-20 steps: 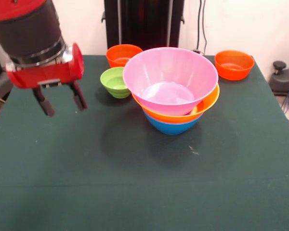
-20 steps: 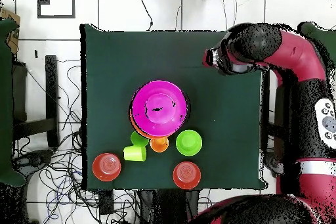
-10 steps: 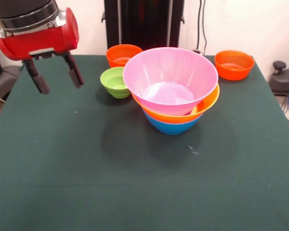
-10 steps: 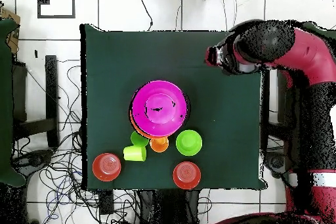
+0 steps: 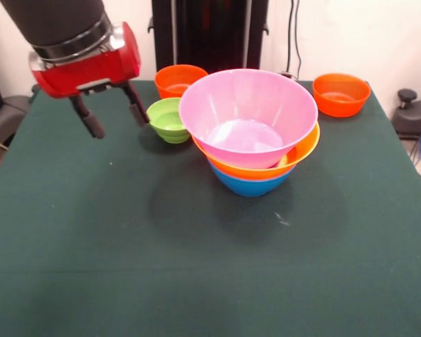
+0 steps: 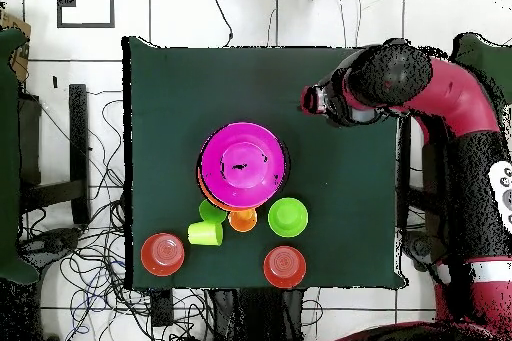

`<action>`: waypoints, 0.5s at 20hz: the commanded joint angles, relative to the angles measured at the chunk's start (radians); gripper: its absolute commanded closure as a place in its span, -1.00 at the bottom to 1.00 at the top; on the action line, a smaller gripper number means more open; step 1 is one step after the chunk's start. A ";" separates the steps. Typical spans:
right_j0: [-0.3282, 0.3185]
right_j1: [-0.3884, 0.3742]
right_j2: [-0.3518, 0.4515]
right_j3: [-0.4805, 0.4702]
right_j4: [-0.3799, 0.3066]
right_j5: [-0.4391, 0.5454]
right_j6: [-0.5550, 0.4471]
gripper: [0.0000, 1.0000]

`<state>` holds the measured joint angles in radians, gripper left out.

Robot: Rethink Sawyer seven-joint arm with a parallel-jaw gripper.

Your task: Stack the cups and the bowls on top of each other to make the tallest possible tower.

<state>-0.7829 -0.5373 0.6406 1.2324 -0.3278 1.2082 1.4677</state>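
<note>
The tower stands mid-table: a pink bowl nested in a yellow-orange bowl, with a blue bowl lowest; from overhead the pink bowl covers the rest. My gripper hangs open and empty above the table, just left of the small green bowl and apart from it. In the overhead view the gripper sits right of the tower. The lime-yellow cup, green cup and orange cup stand together below the tower, hidden in the front view.
An orange bowl sits behind the green one, another orange bowl at the far right corner. Overhead, the green bowl and both orange bowls lie near the table's bottom edge.
My gripper has moved right in the front view, from the table's left side to beside the green bowl. It stays open. Bowls and cups have not moved.
</note>
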 commanded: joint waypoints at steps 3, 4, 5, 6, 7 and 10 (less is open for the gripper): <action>0.002 0.049 0.039 0.140 -0.053 0.014 -0.242 -1.00; 0.001 0.049 0.039 0.142 -0.056 0.010 -0.241 -1.00; 0.004 0.051 0.041 0.134 -0.057 0.014 -0.239 -1.00; 0.007 0.052 0.042 0.132 -0.056 0.014 -0.232 -1.00; 0.010 0.052 0.043 0.128 -0.054 0.018 -0.226 -1.00; 0.014 0.047 0.048 0.125 -0.048 0.032 -0.219 -1.00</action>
<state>-0.7889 -0.5373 0.6541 1.2948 -0.3313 1.2078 1.4677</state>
